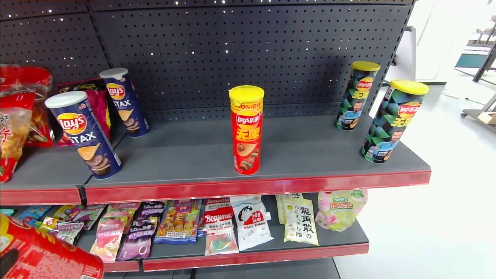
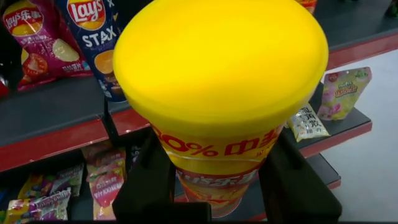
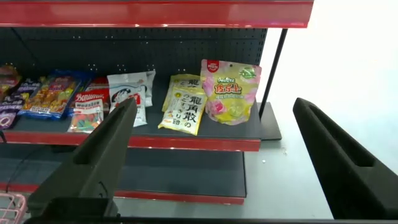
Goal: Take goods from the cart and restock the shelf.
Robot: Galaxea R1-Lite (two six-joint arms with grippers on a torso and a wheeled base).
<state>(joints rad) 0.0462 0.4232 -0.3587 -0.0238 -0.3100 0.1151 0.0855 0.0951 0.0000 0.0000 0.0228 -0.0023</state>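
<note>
Left claw [image 2: 217, 183] pinches the red chip can [image 2: 221, 68] below its yellow lid, low before the upper shelf [image 1: 186, 155], I judge to stand it beside its twin [image 1: 246, 130]; right claw [image 3: 214, 109] hangs spread, empty.

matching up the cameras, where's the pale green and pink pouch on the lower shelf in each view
head view: pale green pouch at the right end of the lower shelf.
left wrist view: pale green pouch beyond the yellow lid of the held red can, at the same shelf end.
right wrist view: pale green pouch standing at that shelf end.
shared landmark: the yellow-white packet right beside it.
</note>
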